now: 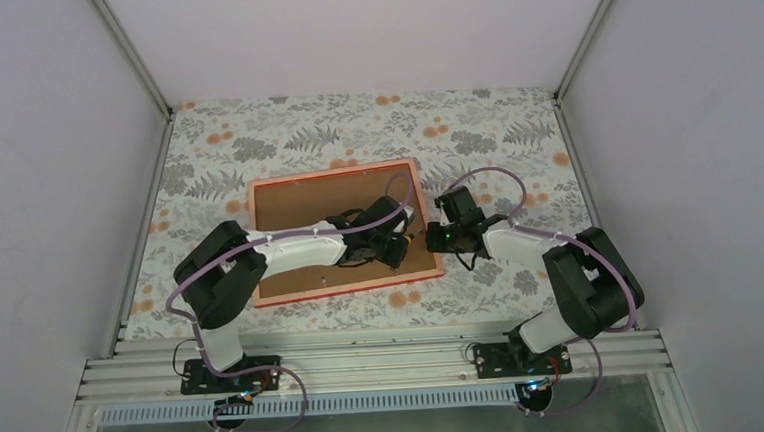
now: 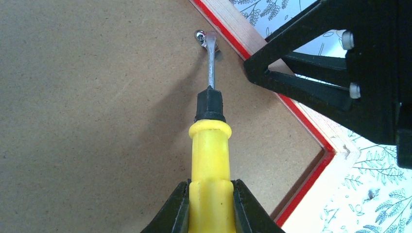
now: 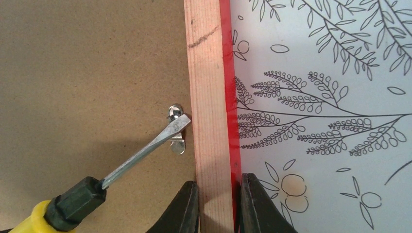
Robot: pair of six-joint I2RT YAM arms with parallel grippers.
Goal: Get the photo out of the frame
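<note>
Working the backing clip loose
Frame (image 1: 347, 290) lies face down on the desk (image 1: 283, 132), photo hidden under its backing (image 2: 97, 121). Left jaws clamp the screwdriver (image 2: 210, 160), blade on the right-rail clip (image 3: 179, 145); right jaws pinch that rail. Next, likely: lever the clip aside.

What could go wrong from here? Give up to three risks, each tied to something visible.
1. The screwdriver blade rests slanted on the small metal clip; it might slip off and gouge the fibreboard backing.
2. The right tool pinches only the narrow rail of the frame; levering could shift it.
3. The left tool grips the smooth yellow handle, which may twist.
</note>
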